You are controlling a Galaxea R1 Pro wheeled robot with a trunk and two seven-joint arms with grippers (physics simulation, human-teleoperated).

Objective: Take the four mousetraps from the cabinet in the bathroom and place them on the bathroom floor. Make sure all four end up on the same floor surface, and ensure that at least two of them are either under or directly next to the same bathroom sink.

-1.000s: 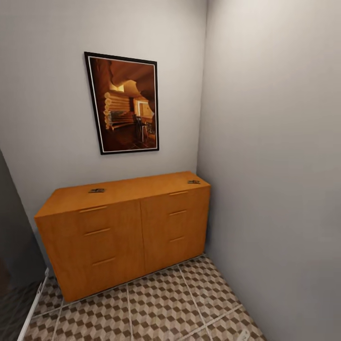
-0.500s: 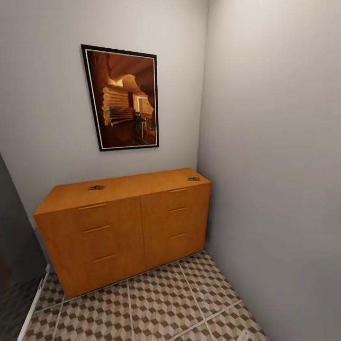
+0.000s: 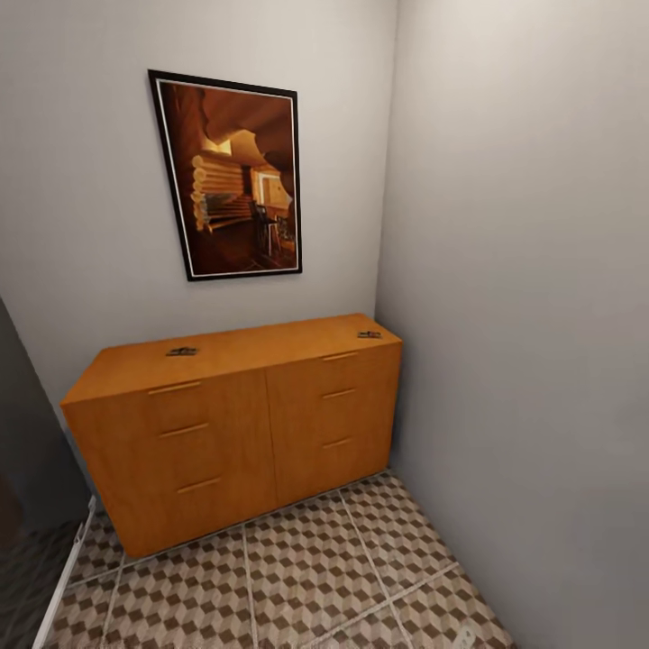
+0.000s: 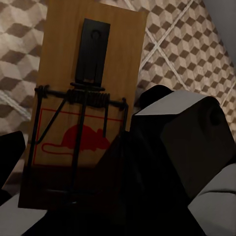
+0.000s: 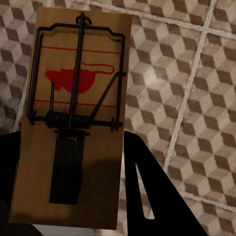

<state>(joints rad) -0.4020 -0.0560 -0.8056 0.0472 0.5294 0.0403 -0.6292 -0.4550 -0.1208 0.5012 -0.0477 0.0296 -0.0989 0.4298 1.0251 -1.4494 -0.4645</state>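
The orange-brown cabinet [image 3: 234, 424] stands against the back wall in the corner. Two small dark mousetraps lie on its top, one near the left [image 3: 182, 351] and one at the right end [image 3: 368, 334]. In the left wrist view my left gripper [image 4: 83, 162] is shut on a wooden mousetrap [image 4: 93, 88] with a red mouse print, held above the bathroom floor [image 4: 187, 44]. The right wrist view has my right gripper [image 5: 73, 182] shut on another mousetrap [image 5: 78, 98] over the cube-patterned tiles [image 5: 187, 98]. The sink is out of view.
A framed picture [image 3: 230, 176] hangs above the cabinet. A grey wall [image 3: 523, 315] closes the right side, meeting the cabinet's right end. A dark opening [image 3: 27, 451] lies at the left. Tiled floor [image 3: 306, 577] stretches in front of the cabinet.
The whole head view has shifted a little, with the cabinet and picture sitting higher in the frame and more floor showing: the camera moved. The traps on the cabinet have stayed put.
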